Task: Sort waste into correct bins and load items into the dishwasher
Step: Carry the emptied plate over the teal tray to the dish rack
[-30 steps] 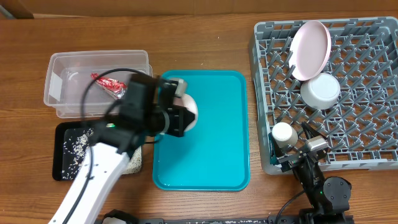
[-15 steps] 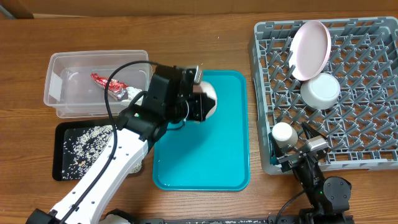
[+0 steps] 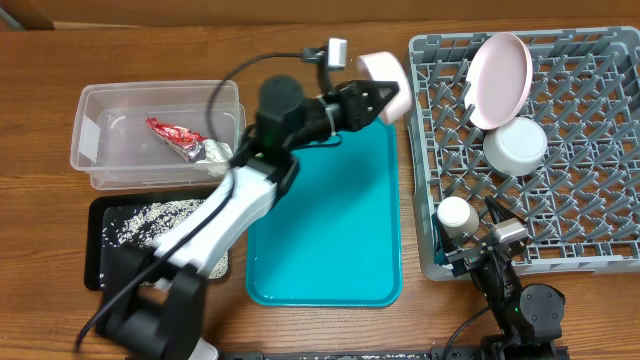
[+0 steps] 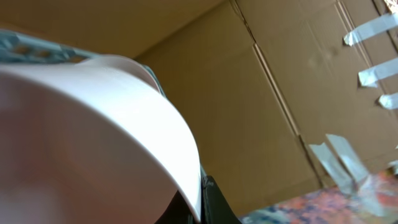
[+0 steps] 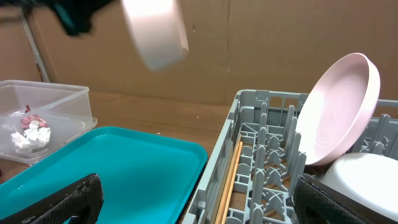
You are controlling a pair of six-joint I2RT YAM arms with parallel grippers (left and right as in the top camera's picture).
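The left gripper (image 3: 385, 97) is up in the air at the far left corner of the grey dish rack (image 3: 580, 200). It is clamped on a small pale bowl (image 3: 380, 68) that is tipped on its side. In the left wrist view the bowl fills the lower left of the picture and is cut off at the left and the bottom. Only the dark tips of both fingers show at its rim. Brown cardboard (image 4: 261, 93) is behind it.

In the right wrist view the same bowl is blurry and cut off at the top edge.

The right gripper (image 5: 199, 202) sits low at the near left corner of the rack. Its two fingers are wide apart with nothing between them. Only their tips show in the bottom corners.

In the rack, a pink plate (image 3: 500, 78) stands on its edge at the far side. A white bowl (image 3: 516, 145) lies just near of it. A small white cup (image 3: 456, 214) stands at the near left. Thin chopsticks (image 5: 230, 177) lie along the left side, partly hidden by pegs.

The teal tray (image 3: 340, 230) is in the middle, and the arm hides its far left part.

On the left, the clear tub (image 3: 95, 120) holds the red wrapper (image 3: 172, 133) and the white tissue (image 3: 215, 152). Near of it, the black tray (image 3: 100, 215) holds rice scraps (image 3: 140, 222), and the arm covers its right part.
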